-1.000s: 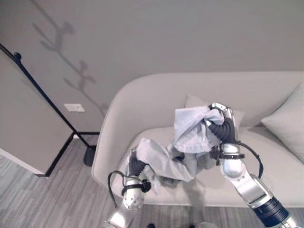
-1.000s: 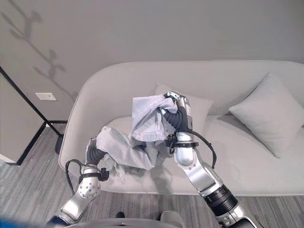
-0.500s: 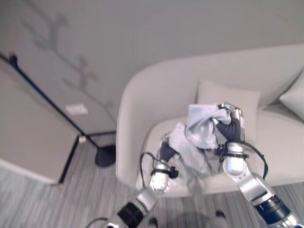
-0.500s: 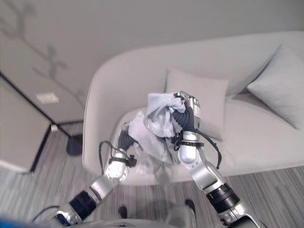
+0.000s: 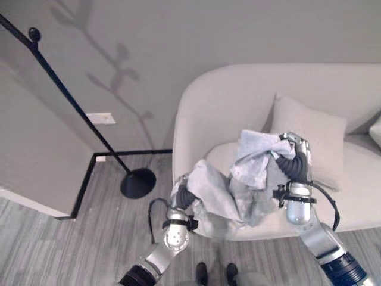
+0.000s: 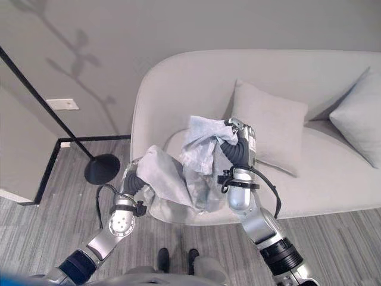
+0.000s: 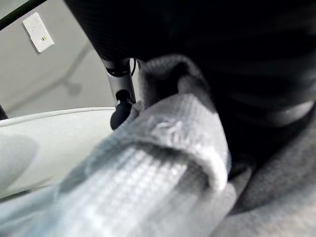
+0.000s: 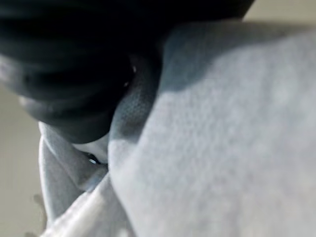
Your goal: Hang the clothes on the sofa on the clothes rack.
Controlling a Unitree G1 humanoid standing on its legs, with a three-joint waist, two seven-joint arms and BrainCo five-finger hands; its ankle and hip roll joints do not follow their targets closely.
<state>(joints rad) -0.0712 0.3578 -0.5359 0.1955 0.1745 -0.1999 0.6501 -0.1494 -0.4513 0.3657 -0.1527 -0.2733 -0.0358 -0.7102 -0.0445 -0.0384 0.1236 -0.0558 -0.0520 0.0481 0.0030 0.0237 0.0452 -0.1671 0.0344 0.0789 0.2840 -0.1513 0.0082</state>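
Held a crumpled pale grey-blue garment (image 6: 191, 161) of thin woven cloth up between both hands, clear of the seat of the light grey upholstered sofa (image 6: 178, 83). Right hand (image 6: 240, 140) raised, its fingers curled into the upper bunch of the cloth and clamped on it, the fabric folded over the dark ribbed cover and draped away toward the left hand. Left hand (image 5: 180, 193) lower, near the sofa's front edge, gripping the other end of the same garment; in the left wrist view, a dark-tipped silver finger (image 7: 120, 101) pressed against a thick fold of the cloth wrapped round the hand. Loose middle of the garment sagging between the two hands. Square light grey cushion (image 6: 271, 122) just behind the right hand, leaning on the sofa back; second grey cushion (image 6: 360, 116) well out beyond the right hand. Black metal clothes rack (image 5: 71, 104), a slanted thin pole on a round base, standing on the striped grey floor (image 5: 89, 238) well outside the left hand, apart from the sofa. White wall socket plate (image 5: 101, 118) on the wall behind the pole.
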